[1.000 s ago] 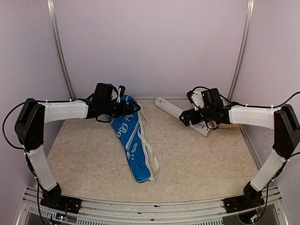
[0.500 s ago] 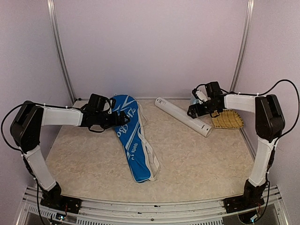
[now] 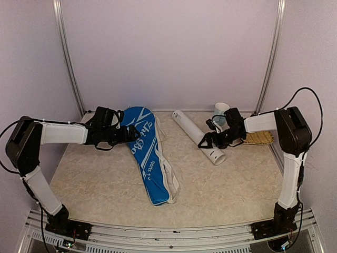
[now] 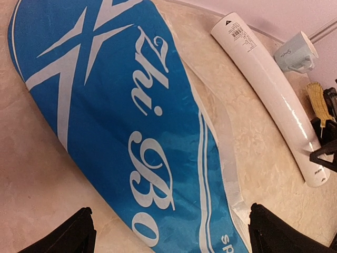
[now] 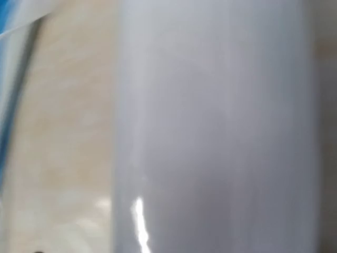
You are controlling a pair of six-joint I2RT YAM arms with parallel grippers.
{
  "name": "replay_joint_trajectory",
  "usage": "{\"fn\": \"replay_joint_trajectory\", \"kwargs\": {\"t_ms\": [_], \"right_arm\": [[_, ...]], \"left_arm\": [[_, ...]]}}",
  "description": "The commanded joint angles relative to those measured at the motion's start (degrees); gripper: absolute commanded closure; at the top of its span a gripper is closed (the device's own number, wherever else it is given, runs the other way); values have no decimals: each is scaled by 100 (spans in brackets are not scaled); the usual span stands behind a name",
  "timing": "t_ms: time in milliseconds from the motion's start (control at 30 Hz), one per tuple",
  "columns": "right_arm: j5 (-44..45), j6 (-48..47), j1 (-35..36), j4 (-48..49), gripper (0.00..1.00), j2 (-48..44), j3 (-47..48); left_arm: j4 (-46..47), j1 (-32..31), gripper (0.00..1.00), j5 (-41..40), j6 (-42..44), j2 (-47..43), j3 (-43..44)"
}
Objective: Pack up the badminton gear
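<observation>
One blue cover [image 3: 145,147], one white tube [image 3: 192,128], one pale mug [image 3: 220,112], one straw brush [image 3: 259,138].

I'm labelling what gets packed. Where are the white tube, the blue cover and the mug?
white tube [image 4: 274,97], left wrist view, middle of its length.
blue cover [image 3: 143,150], top view, middle of its body.
pale blue mug [image 4: 292,51], left wrist view, its side wall.

**Blue cover beneath a wide-spread left gripper**

The left gripper [image 4: 171,234] hangs over the blue cover [image 4: 121,132], its two black fingers [image 4: 71,234] far apart at the bottom corners (white lettering shows between them). The cover lies flat on the beige table [image 4: 37,174]. To its right the long white tube [image 4: 268,87] lies slantwise. Past the tube sit a pale blue mug [image 4: 297,51] and, at the picture's edge, a straw-coloured brush [image 4: 316,100].
</observation>
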Motion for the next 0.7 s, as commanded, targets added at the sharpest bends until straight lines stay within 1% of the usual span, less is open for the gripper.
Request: {"fn": "replay_joint_trajectory", "kwargs": {"t_ms": [0, 100, 167, 233, 400, 667], "right_arm": [[-861, 885, 742, 898, 0, -428, -330], [-826, 1180, 1183, 1174, 0, -213, -333], [-917, 1528, 1418, 1700, 0, -136, -449], [-733, 1637, 1583, 1856, 0, -157, -472], [-109, 1466, 1599, 1927, 0, -434, -682], [102, 1261, 1602, 1929, 0, -571, -656]], "left_arm": [[146, 76, 1, -176, -16, -122, -200], [189, 89, 1, -176, -101, -69, -222], [228, 90, 1, -118, -101, -60, -218], [185, 90, 1, -84, -61, -72, -187], [135, 130, 1, -69, 25, -169, -183], [142, 160, 1, -27, 75, -280, -159]]}}
